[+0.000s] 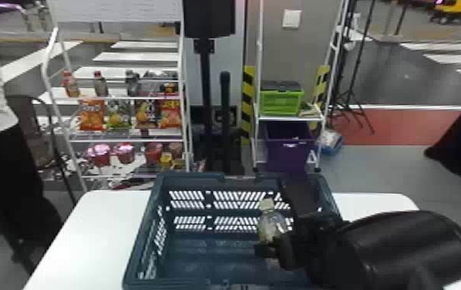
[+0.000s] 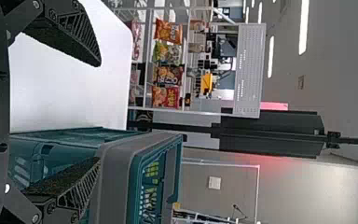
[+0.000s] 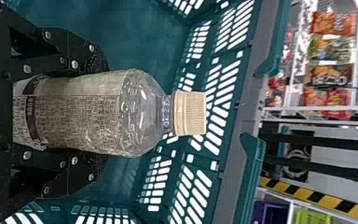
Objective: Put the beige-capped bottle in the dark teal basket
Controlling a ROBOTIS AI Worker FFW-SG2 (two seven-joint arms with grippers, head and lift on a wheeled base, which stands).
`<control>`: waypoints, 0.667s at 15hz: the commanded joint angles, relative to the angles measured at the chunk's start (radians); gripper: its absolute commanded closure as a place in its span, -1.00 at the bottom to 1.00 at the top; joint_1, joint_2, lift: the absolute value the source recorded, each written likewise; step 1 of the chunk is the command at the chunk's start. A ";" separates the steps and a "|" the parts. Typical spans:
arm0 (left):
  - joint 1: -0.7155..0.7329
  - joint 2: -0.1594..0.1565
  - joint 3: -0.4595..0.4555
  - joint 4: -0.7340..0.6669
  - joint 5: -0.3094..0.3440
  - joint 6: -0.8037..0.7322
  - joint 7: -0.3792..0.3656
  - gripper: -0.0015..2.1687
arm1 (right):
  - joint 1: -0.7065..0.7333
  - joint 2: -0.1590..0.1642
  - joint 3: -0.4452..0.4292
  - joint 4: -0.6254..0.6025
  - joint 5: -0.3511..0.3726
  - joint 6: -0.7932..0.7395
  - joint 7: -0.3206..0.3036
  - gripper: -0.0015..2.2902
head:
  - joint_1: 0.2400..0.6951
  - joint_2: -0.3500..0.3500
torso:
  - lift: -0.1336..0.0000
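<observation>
Beige-capped bottle upright, clamped in the right pincer, within the walls of the dark teal basket; base on basket bottom or not, cannot tell. Best handling: lower plumb, clear of slotted sides, let the base seat, then part fingers evenly and withdraw without a nudge. Left pincer apart, near the basket. Tally: one held bottle, one basket, one counter, two pincers; beyond, four snack bags, one purple bin
</observation>
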State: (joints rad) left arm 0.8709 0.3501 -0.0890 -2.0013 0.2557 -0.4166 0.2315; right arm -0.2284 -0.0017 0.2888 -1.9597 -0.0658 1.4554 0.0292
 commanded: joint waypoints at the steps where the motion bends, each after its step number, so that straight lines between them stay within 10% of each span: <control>1: 0.002 0.000 0.000 0.004 0.002 -0.017 0.000 -0.84 | -0.057 0.003 0.013 0.102 -0.005 0.001 -0.003 0.94 | 0.14 0.00 | 1.00; 10: 0.005 0.001 0.000 0.007 0.005 -0.032 0.000 -0.84 | -0.135 0.003 0.027 0.329 -0.043 -0.112 -0.005 0.75 | 0.14 0.00 | 1.00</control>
State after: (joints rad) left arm 0.8772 0.3511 -0.0889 -1.9952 0.2606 -0.4470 0.2316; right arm -0.3627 -0.0015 0.3154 -1.6364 -0.1089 1.3556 0.0245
